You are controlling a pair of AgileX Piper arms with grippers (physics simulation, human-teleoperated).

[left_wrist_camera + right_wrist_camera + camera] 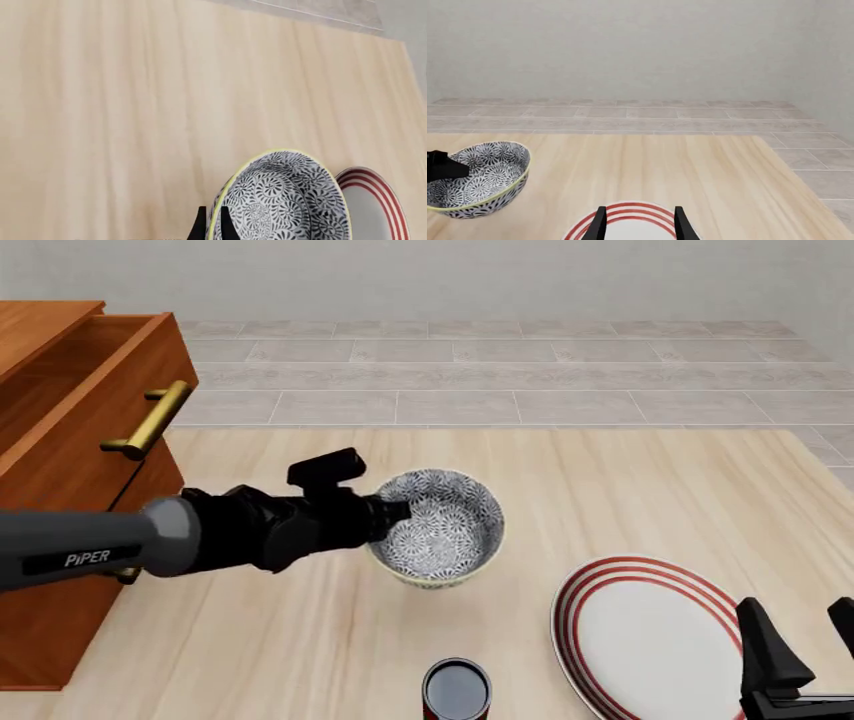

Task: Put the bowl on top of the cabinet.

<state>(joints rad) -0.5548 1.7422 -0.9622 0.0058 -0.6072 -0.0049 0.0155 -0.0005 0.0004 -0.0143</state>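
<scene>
The bowl, patterned blue-grey and white with a pale rim, hangs tilted over the middle of the table. My left gripper is shut on its left rim. In the left wrist view the two fingers pinch the rim of the bowl, one inside and one outside. The right wrist view shows the bowl leaning, low above the wood. The cabinet, reddish-brown with a brass handle, stands at the table's left. My right gripper is open at the near right, holding nothing.
A white plate with red rings lies right of the bowl, under my right gripper. A small dark red can stands near the front edge. One cabinet drawer juts out toward the table. Grey tiled floor lies beyond the far edge.
</scene>
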